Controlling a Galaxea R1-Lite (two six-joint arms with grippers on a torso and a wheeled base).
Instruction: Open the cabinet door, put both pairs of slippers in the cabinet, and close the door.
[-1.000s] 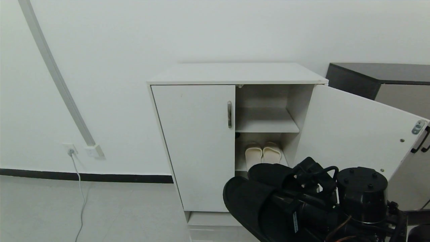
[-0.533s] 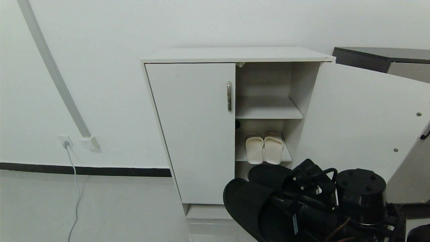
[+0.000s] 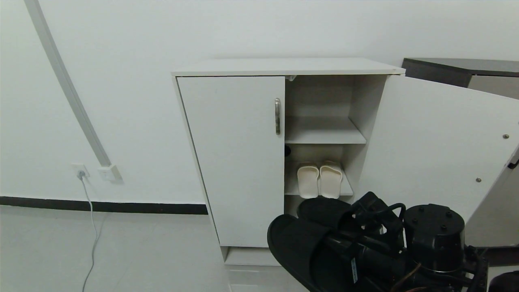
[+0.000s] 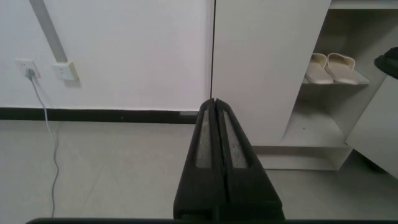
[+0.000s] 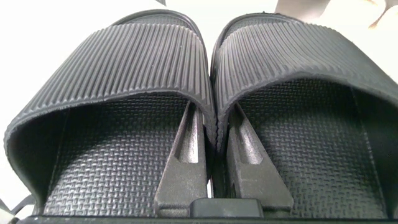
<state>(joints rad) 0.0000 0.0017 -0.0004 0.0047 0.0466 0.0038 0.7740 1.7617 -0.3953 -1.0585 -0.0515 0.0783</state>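
I see the white cabinet [image 3: 284,66] against the wall. Its right door [image 3: 438,142] is swung wide open. Its left door [image 3: 231,162] is shut, with a metal handle [image 3: 277,116] near its inner edge. Inside, the top shelf [image 3: 324,134] is bare. The white slippers [image 3: 319,180] sit side by side on the shelf under it, with their heels pointing out at me. The black slippers [image 3: 304,239] are not in the cabinet. They are up in the air in front of the open side, lower than the white pair. My right gripper [image 5: 214,109] holds them. One of its fingers [image 5: 183,162] is inside each slipper, and the fingers squeeze the two touching side walls together between them. The two slippers are pressed side by side, with their ribbed straps up. My left gripper [image 4: 213,106] is low, out in front of the shut door. Its fingers are pressed tight together with nothing between them. On the wall to the left there is a socket [image 3: 81,170], and a grey cord [image 3: 91,227] hangs from it down to the floor. A dark cabinet [image 3: 458,69] stands behind the open door.
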